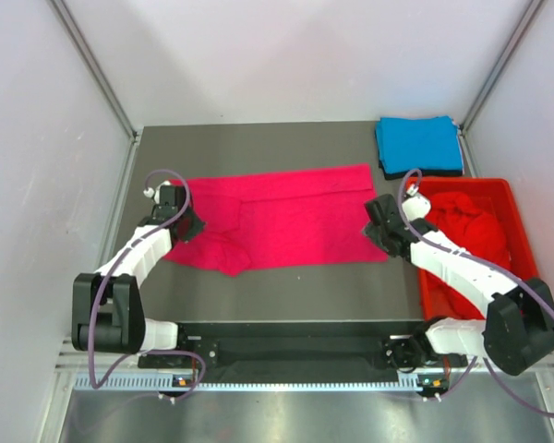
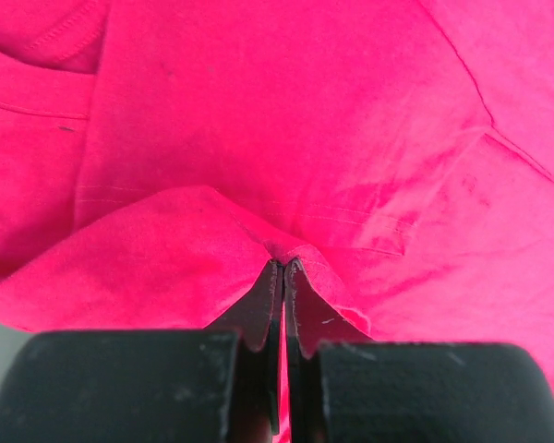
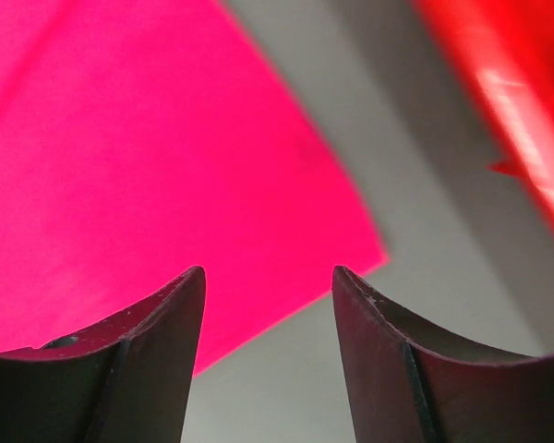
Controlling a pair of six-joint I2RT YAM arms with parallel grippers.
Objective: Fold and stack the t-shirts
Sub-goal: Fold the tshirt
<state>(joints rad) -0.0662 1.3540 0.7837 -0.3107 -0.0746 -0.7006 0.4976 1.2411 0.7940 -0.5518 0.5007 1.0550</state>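
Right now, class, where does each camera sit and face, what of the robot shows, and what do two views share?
Top external: above and behind, looking down on the table; left arm and right arm show.
Left wrist: on the left arm, facing the pink t-shirt; left gripper shut on it.
Right wrist: on the right arm, facing down; right gripper open over the shirt's corner.
Shared: all three show the pink t-shirt.

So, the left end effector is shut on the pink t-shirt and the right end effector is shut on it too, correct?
Only the left end effector is shut on the pink t-shirt. The right end effector is open, its jaws apart with no cloth between them; the right wrist view shows this.
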